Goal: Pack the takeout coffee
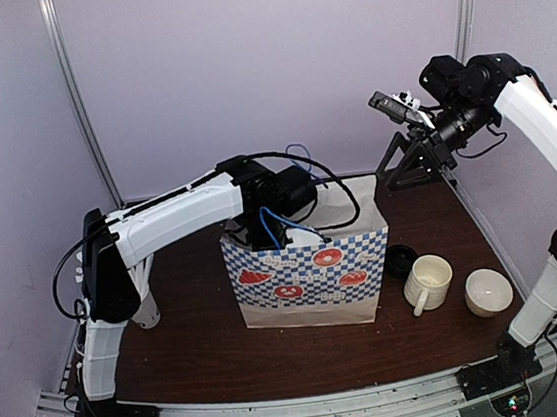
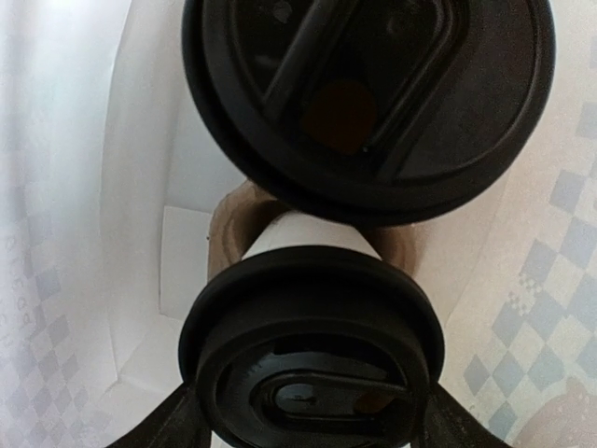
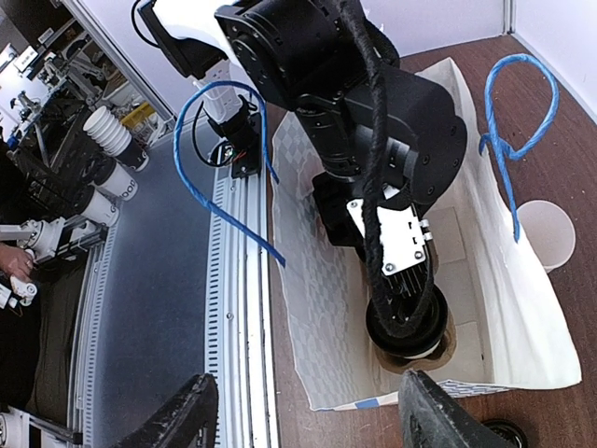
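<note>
Two black lids fill the left wrist view. The lidded coffee cup (image 2: 312, 364) sits low in the frame, and a second lidded cup (image 2: 368, 93) looms larger above it, its far rim cut off by the frame edge. Between them shows a strip of white cup wall, but I cannot tell which cup it belongs to. The lids hide the rest of both cups.

Both cups stand inside the checked paper bag (image 1: 306, 276), over a brown cardboard piece (image 2: 229, 224) that is only partly seen. From above, the left arm blocks the bag's mouth and neither cup shows. From the right wrist, one lid peeks out under the left wrist.

The left claw (image 2: 312, 411) straddles the lower lid with its fingers wide at either edge. The lid covers their tips, so I cannot tell whether they grip the cup.

The left arm rises from its base, reaches right, and bends its wrist down into the bag. The right arm is raised high at the far right, its wrist angled down toward the bag. The right claw (image 3: 309, 378) is spread wide with nothing in it.

On the worktop (image 1: 194, 349), right of the bag, are a loose black lid (image 1: 401, 258), a cream mug (image 1: 428, 282) and a plain white cup (image 1: 489, 292).
</note>
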Controlling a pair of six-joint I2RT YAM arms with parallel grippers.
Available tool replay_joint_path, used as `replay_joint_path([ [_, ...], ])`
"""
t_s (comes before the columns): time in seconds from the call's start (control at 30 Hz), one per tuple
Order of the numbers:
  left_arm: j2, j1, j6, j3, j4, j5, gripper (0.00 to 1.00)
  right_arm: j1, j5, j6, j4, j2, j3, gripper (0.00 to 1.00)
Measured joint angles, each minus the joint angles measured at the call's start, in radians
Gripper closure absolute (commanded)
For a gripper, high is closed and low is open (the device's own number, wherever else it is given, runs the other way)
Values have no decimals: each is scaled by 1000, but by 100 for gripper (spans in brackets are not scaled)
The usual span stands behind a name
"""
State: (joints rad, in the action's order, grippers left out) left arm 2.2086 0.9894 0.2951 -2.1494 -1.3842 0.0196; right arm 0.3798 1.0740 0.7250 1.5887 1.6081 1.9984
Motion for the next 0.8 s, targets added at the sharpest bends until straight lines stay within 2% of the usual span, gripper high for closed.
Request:
replay_joint_path([
  [0.23, 25, 5, -20, -46, -22, 3, 48, 0, -22, -30, -27, 0, 0, 30],
  [0.3, 26, 5, -22, -48, -27, 6, 45, 0, -26, -37, -32, 0, 0, 30],
  [0.57, 23, 6, -37, -46, -28, 7, 23, 0, -35, -48, -38, 0, 0, 30],
  [0.73, 14, 5, -52, -35, -27, 20, 3, 0, -53, -49, -42, -5, -5, 29],
  [0.8, 6, 5, -56, -29, -22, 26, 2, 0, -63, -49, -44, -15, -11, 29],
])
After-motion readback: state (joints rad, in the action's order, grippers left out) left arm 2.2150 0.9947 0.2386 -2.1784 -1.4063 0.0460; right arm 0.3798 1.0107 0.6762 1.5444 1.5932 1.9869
